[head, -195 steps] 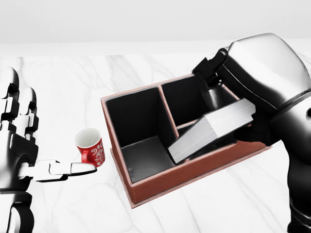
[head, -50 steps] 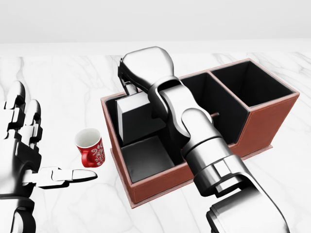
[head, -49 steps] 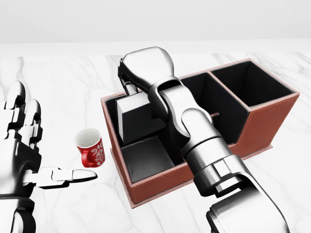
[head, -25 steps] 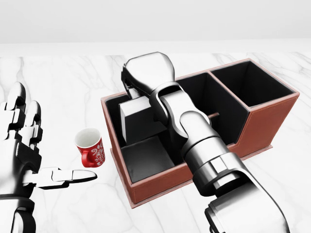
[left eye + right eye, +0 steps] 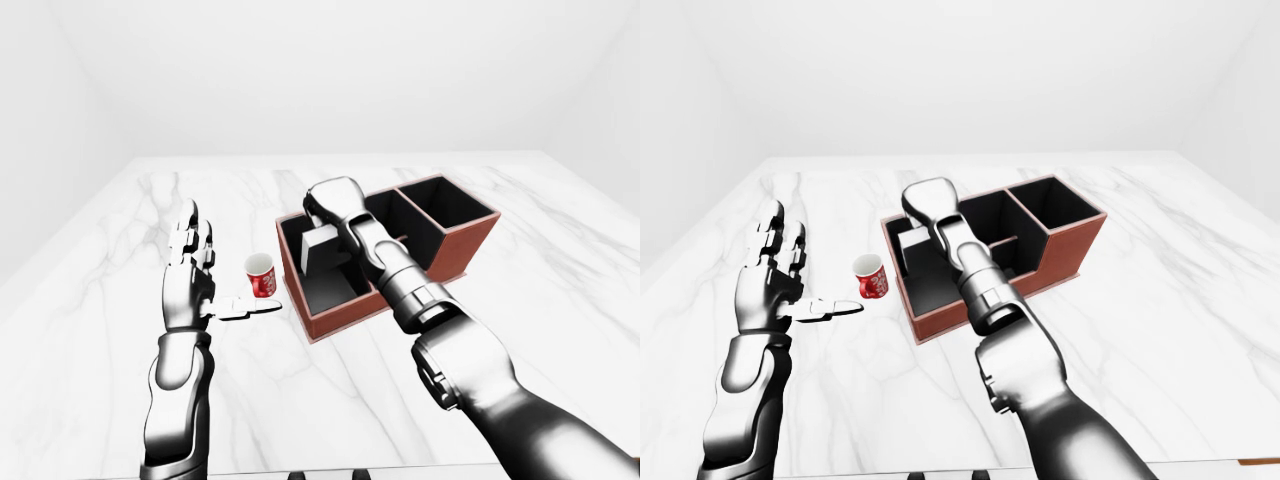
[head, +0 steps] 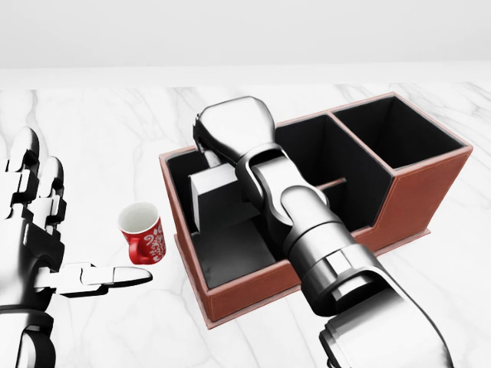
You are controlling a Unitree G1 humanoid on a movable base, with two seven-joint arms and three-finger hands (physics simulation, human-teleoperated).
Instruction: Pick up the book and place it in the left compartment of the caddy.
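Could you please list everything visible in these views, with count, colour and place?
Caddy: one, reddish-brown outside, black inside, with several compartments; centre and right of the head view, on the table.
Book: one, pale grey-white pages showing; standing tilted inside the caddy's left compartment, under the right hand.
Mug: one, red with a white pattern and white inside; upright on the table, left of the caddy, apart from it.
Table: one, white marble with grey veins; fills the lower scene.
Left hand: one, silver and black; raised, fingers open, left edge of the head view.
Right hand: one, silver; over the left compartment, on the book; its grip is hidden.
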